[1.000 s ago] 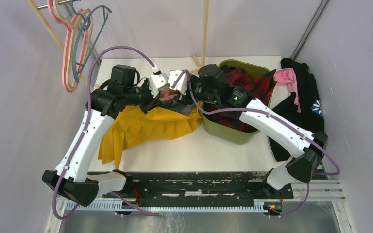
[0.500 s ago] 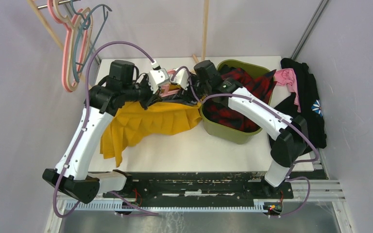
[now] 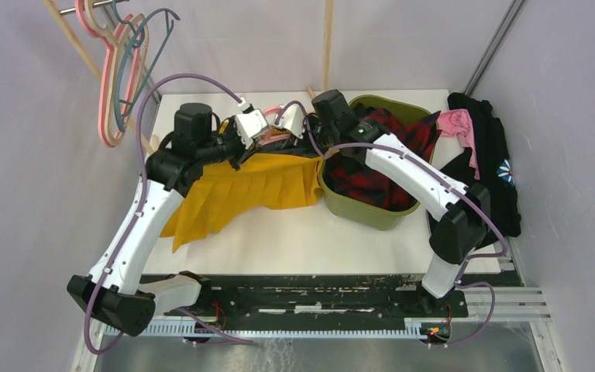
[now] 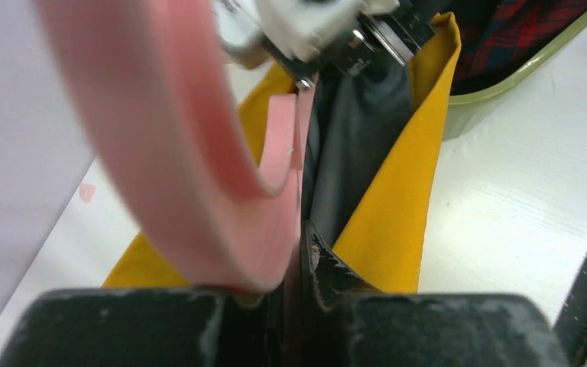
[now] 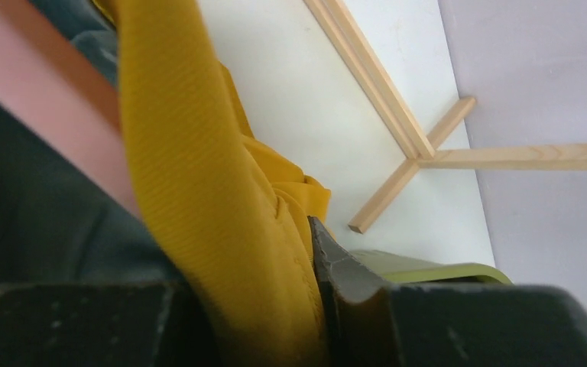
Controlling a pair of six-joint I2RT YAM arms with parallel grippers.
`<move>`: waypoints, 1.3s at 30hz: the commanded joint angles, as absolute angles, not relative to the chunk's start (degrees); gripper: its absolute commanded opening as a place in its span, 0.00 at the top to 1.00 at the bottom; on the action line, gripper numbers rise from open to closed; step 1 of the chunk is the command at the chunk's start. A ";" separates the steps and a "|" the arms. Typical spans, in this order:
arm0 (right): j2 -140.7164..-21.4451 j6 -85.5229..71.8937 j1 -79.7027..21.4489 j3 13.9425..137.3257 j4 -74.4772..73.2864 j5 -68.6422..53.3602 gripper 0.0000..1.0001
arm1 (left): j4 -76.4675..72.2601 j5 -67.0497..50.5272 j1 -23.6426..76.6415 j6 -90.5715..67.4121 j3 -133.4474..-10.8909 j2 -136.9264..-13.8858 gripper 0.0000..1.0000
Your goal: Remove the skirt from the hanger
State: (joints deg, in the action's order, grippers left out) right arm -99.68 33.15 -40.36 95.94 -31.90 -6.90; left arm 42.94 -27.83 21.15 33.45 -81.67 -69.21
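left gripper (image 4: 294,252) is clamping the hanger (image 4: 160,153) | right gripper (image 5: 264,279) is pinching the skirt (image 5: 191,153) | cloth is draping toward seven o'clock of both

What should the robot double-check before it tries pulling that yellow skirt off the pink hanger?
1. Grip of the left fingers on the pink hanger: ok, clamped.
2. Grip of the right fingers on the yellow skirt at its waistband: ok, fabric fills the gap between them.
3. Skirt off the hanger: not ok; the hanger runs inside the waistband, against the grey lining.
4. Whatever fastens skirt to hanger released: cannot tell, hidden.
5. Skirt edge clear of the green bin: cannot tell; they lie side by side.
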 commanded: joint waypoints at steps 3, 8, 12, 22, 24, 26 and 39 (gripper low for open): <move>-103.18 23.74 -34.52 108.04 -26.43 0.82 0.99 | 28.31 -33.55 22.40 22.42 -68.23 -61.17 0.67; -104.37 21.95 -34.12 108.60 -26.30 1.26 0.99 | 21.50 -28.34 22.31 22.64 -70.77 -55.52 0.46; -104.67 21.19 -34.15 109.71 -26.16 -0.10 0.99 | 15.59 -26.58 22.31 22.63 -70.58 -55.64 0.29; -101.10 26.07 -35.56 109.97 -28.25 1.07 0.99 | 17.75 -11.40 21.57 31.58 -65.95 -58.08 0.32; -99.84 26.54 -36.15 108.88 -28.47 1.31 0.99 | 16.79 -11.04 21.23 34.95 -66.48 -58.74 0.32; -98.79 28.36 -37.06 108.39 -29.20 1.71 0.99 | 17.55 -10.91 20.94 38.74 -68.52 -60.24 0.32; -96.16 36.00 -38.42 111.51 -29.86 1.47 0.99 | 13.80 -21.41 18.95 40.32 -74.71 -65.25 0.35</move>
State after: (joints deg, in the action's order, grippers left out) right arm -101.10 35.05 -38.72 106.96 -36.86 1.69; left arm 17.37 -13.10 20.43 38.63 -74.15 -63.31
